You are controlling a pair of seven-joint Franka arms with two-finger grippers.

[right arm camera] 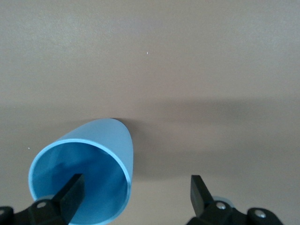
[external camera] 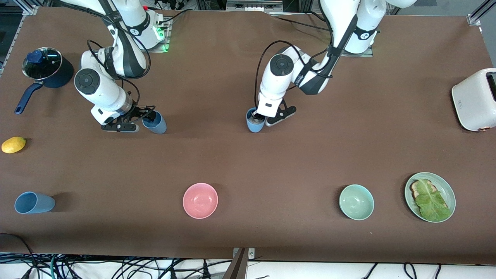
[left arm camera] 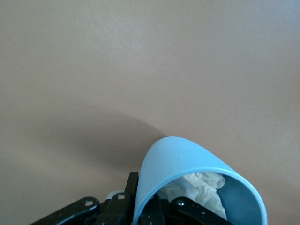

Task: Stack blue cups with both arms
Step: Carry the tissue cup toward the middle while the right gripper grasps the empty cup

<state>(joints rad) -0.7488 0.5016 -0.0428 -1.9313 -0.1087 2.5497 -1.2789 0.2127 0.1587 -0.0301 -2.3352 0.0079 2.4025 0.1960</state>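
Three smooth, tapered blue plastic cups are on the brown matte tabletop. The left gripper (external camera: 259, 115) has its fingers clamped on the rim of one cup (external camera: 254, 123) mid-table. The right gripper (external camera: 144, 117) has its fingers spread wide, one inside a second cup (external camera: 155, 122). A third cup (external camera: 34, 202) stands upright near the front edge, toward the right arm's end.
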